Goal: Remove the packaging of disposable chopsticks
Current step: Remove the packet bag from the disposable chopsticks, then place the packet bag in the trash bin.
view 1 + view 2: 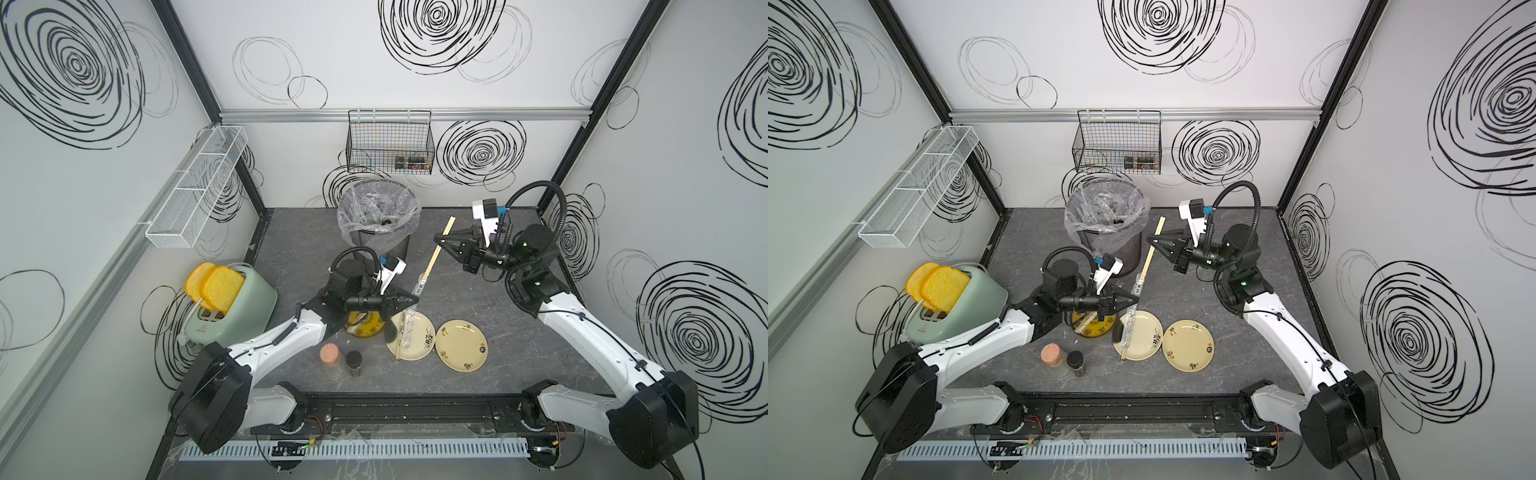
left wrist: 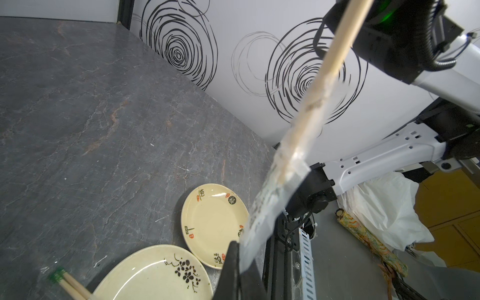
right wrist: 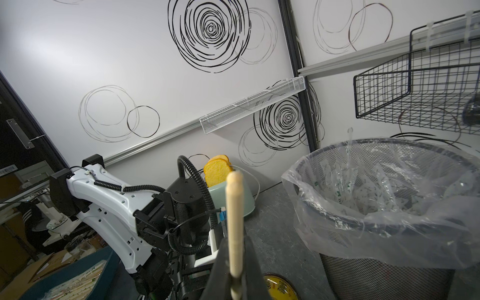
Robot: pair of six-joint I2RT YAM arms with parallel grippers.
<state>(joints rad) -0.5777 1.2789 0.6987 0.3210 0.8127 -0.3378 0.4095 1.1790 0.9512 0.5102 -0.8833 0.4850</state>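
Observation:
One pair of disposable chopsticks hangs slanted in the air beside the bin. My right gripper is shut on its bare upper part. The clear packaging still covers the lower end, and my left gripper is shut on the sleeve's tail. The bare wood runs up out of the sleeve. A second pair, still in its sleeve, lies across a cream plate. A third pair rests on a yellow plate under my left arm.
A mesh bin with a crinkled clear liner stands behind the chopsticks. A second cream plate lies to the right of the first. A green toaster with bread is at the left, and two small jars stand near the front.

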